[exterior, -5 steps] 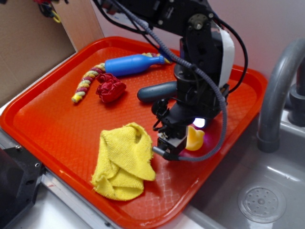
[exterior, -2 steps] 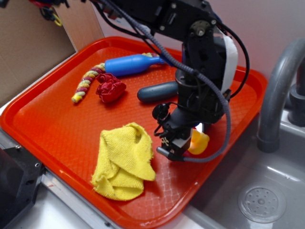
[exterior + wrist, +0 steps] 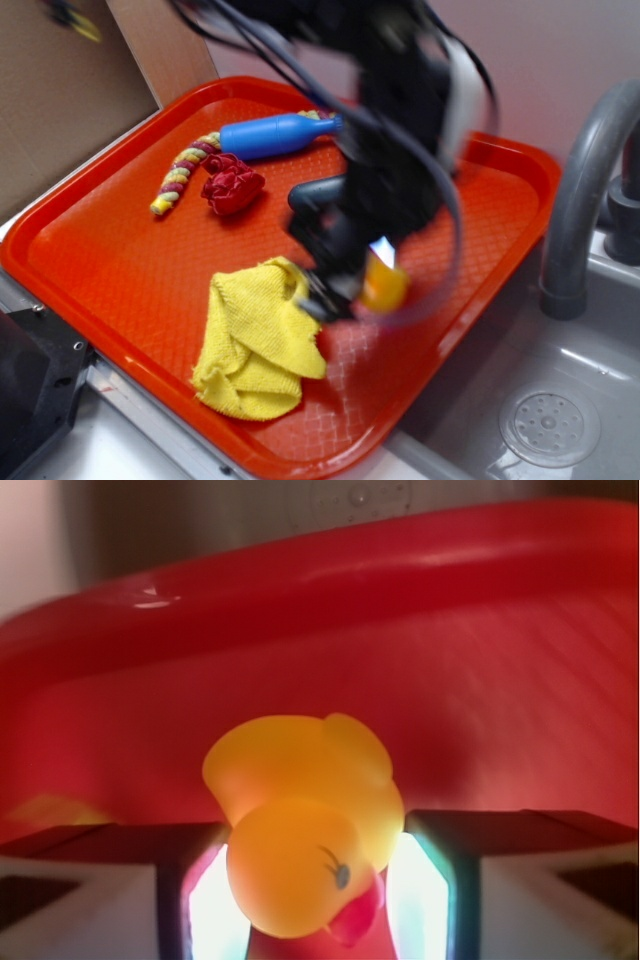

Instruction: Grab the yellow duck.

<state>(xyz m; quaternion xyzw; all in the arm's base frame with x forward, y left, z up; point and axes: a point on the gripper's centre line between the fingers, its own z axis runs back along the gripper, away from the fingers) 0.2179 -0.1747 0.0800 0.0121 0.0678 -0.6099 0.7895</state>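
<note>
Gripper [image 3: 318, 880]: pinching the yellow duck [image 3: 300, 825] between both pads, head towards the wrist camera; arm motion-blurred in the exterior view. Duck held over the red tray [image 3: 120, 240], just beside the yellow rag [image 3: 255, 340]. Also on the tray: blue bottle [image 3: 270, 135], braided rope [image 3: 185, 170], red scrunchie [image 3: 232, 184].

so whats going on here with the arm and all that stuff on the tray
A WidowX arm is working over an orange tray to grab the yellow duck. The wrist view shows the duck sitting between the gripper's two fingers, which look closed against its sides. In the exterior view the arm is blurred with motion, with the duck at its tip beside a yellow rag. A blue bottle, a rope toy and a red fabric toy lie untouched further back.
</note>
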